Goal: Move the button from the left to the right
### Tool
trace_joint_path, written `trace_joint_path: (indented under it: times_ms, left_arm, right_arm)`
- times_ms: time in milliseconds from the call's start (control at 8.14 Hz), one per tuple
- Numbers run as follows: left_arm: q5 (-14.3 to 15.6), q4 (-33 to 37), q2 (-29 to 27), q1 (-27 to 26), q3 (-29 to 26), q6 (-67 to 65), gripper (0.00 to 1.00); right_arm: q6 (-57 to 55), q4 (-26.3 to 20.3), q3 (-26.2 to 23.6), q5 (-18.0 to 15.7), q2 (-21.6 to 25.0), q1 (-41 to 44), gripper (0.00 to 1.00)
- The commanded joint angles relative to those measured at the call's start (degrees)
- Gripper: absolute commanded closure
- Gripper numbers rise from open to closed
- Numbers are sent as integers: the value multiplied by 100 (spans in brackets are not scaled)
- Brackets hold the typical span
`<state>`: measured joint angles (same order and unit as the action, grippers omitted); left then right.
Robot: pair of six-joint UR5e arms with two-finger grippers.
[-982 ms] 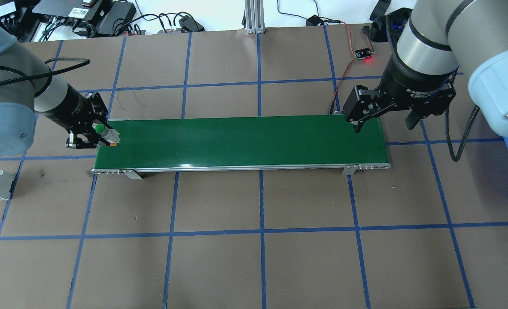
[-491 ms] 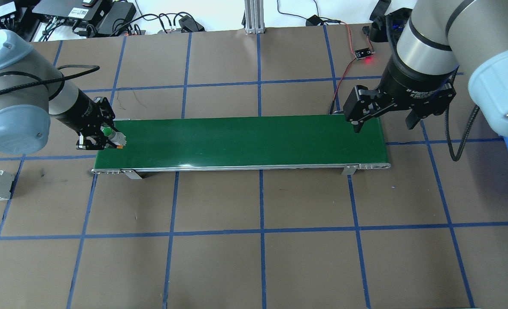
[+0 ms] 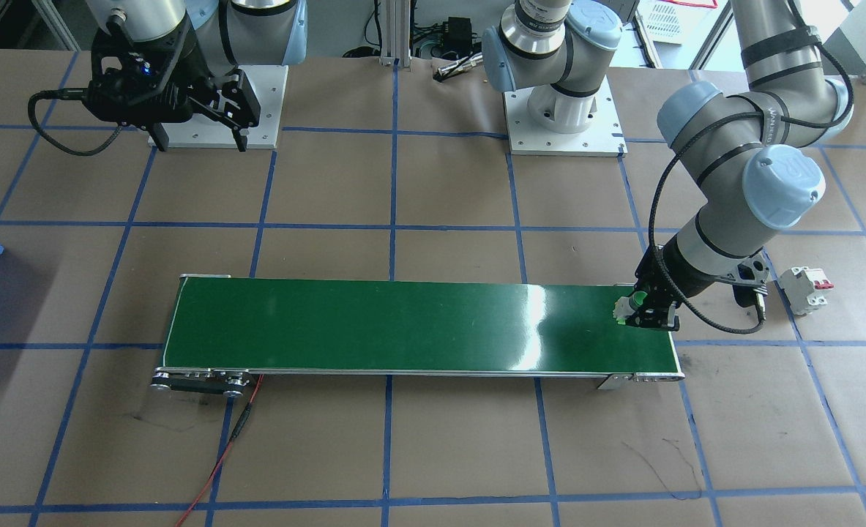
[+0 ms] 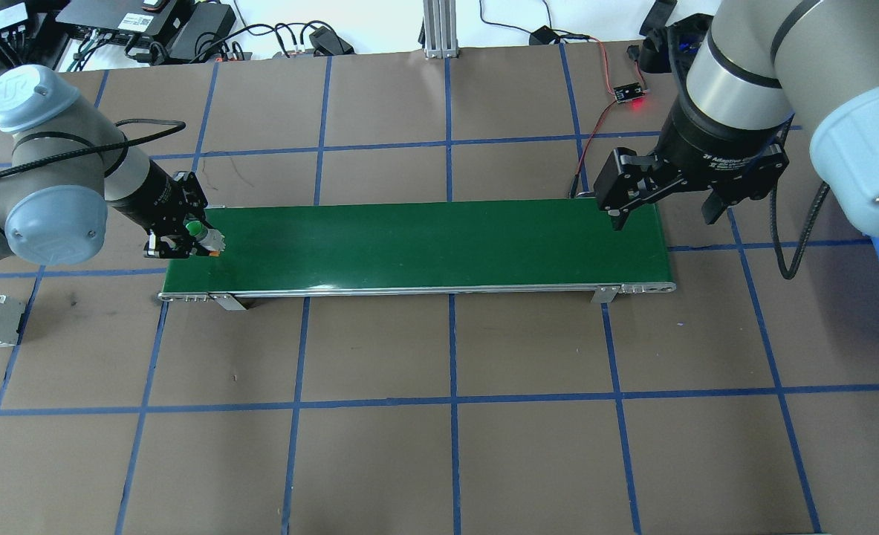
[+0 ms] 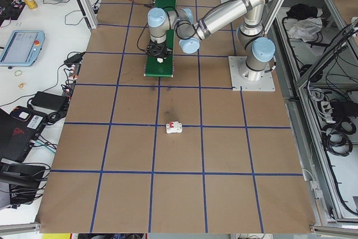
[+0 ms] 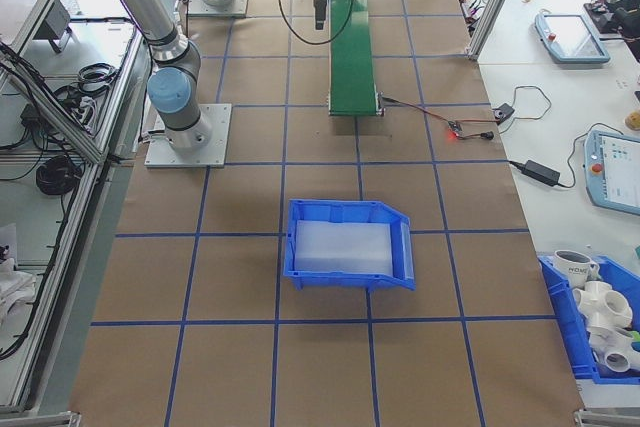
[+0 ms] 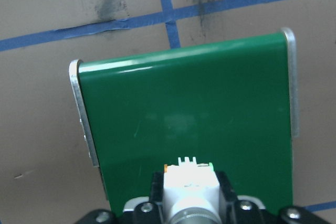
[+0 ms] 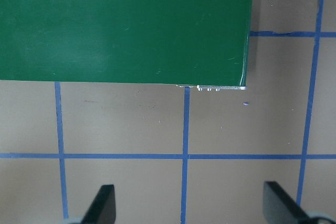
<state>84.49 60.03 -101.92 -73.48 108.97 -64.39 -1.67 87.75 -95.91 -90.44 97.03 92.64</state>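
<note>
The overhead view looks forward and down from behind the robot onto the long green conveyor belt (image 4: pixel 417 245). The front-facing view looks steeply down from across the brown papered table (image 3: pixel 433 454), so the belt appears mirrored. The two side views stand far back at opposite table ends and look along the belt; one shares the small white circuit breaker with red toggles (image 5: pixel 175 128) with the overhead. The left wrist camera sits close over one belt end, the right wrist camera higher over the other.

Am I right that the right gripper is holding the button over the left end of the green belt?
Not quite: it is the left gripper that holds the button there, as the overhead view shows. The right gripper is open and empty over the table beside the belt's other end.
</note>
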Motion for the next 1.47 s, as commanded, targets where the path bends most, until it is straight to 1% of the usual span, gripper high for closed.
trace_joint_path:
  times_ms: [0, 123, 246, 860, 982, 1105, 1228, 1351]
  left_arm:
    - [-3, -26, -56, 0, 19, 41, 100]
    - [32, -18, -56, 0, 19, 49, 100]
    - [41, -26, -56, 0, 28, 84, 86]
    - [50, -26, -135, 0, 11, 199, 84]
    - [50, -35, -152, 9, 19, 190, 73]
    - [85, -87, -161, 9, 28, 181, 56]
    - [224, -97, -161, 9, 28, 190, 14]
    - [269, -97, -161, 1, 20, 190, 2]
  right_arm:
    - [0, -3, 2, 0, 0, 0, 0]
    - [0, -3, 2, 0, 0, 0, 0]
    - [0, -3, 2, 0, 0, 0, 0]
    - [0, -3, 2, 0, 0, 0, 0]
    - [9, -3, 2, 0, 0, 0, 0]
    - [9, -3, 2, 0, 0, 0, 0]
    - [9, -3, 2, 0, -9, 0, 0]
    - [0, -3, 2, 0, -9, 0, 0]
